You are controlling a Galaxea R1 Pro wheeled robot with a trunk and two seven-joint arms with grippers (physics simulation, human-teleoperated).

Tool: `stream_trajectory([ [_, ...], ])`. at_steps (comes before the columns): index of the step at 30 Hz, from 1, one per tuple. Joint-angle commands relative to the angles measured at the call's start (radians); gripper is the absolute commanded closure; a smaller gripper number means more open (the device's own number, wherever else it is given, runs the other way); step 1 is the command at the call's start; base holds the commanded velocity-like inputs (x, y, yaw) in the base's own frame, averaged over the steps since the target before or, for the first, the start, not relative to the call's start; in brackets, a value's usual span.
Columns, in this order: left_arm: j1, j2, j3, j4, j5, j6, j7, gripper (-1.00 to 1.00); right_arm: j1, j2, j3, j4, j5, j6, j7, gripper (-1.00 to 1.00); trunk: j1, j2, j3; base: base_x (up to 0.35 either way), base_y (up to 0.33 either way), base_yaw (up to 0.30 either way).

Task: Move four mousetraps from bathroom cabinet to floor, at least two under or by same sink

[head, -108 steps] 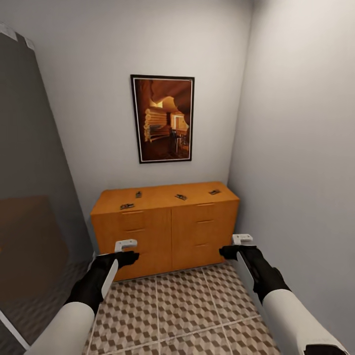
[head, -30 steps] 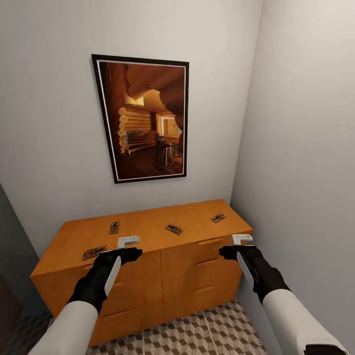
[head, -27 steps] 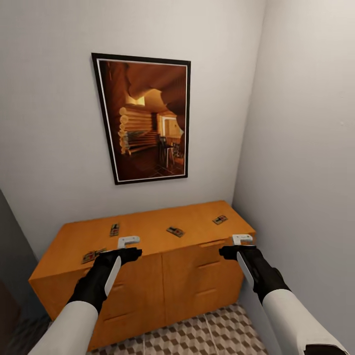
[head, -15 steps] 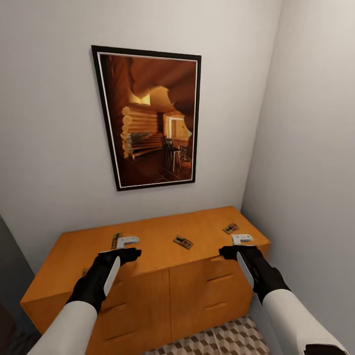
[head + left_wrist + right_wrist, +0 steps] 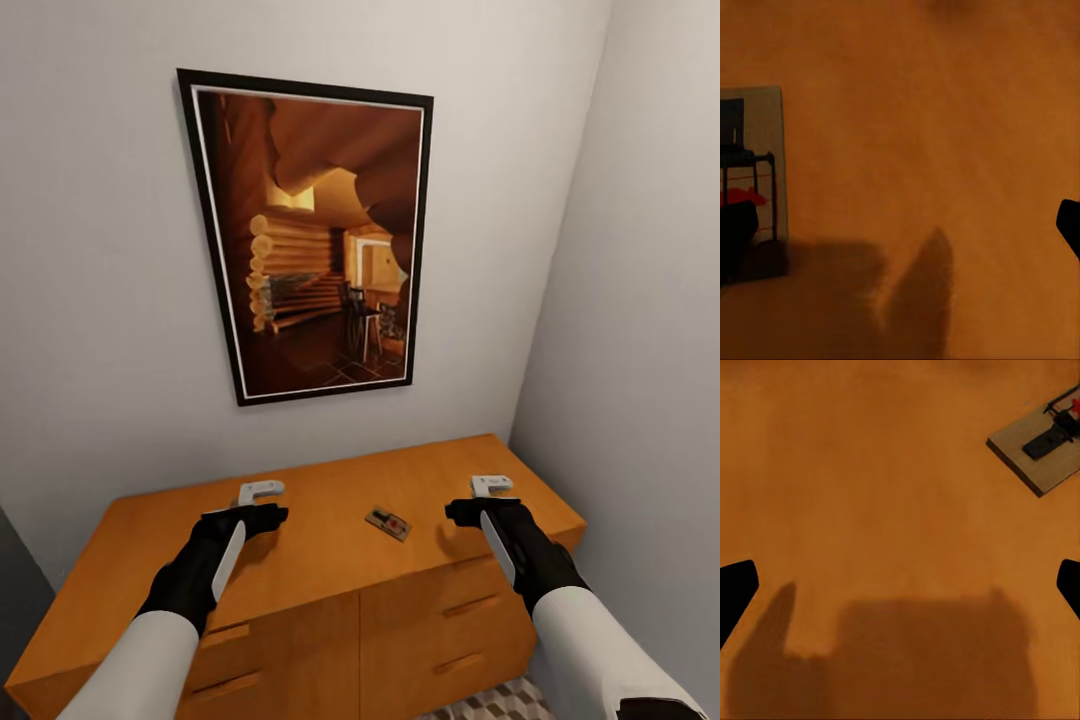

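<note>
Grey walls meeting in a corner, with a framed cabin picture hung above; cabinet, honey-orange, flat top serving as the desk, drawer fronts below; left gripper and right gripper, both poised over the top, jaws spread wide and empty; mousetraps, one lying flat between the two arms, one just beside a left jaw tip, one ahead of the right jaws. Step in hand, by judgement: first pick-up, none yet grasped. Next move: lower one gripper squarely over its nearest trap and close
</note>
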Motion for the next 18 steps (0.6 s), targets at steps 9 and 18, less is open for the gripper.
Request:
stream_trajectory([
  [9,-0.001,-0.003,0.001,0.0,0.0,0.005,0.0,-1.0,-0.001,-0.002,-0.002,0.001,0.002,0.004,-0.004,-1.0,0.001,-0.002,-0.002,0.037,0.008,-0.002],
  [18,-0.001,-0.003,-0.002,0.0,0.0,0.005,0.0,-1.0,-0.001,-0.003,-0.003,0.002,0.002,0.004,-0.004,-1.0,0.001,-0.002,-0.002,0.002,0.0,-0.166],
])
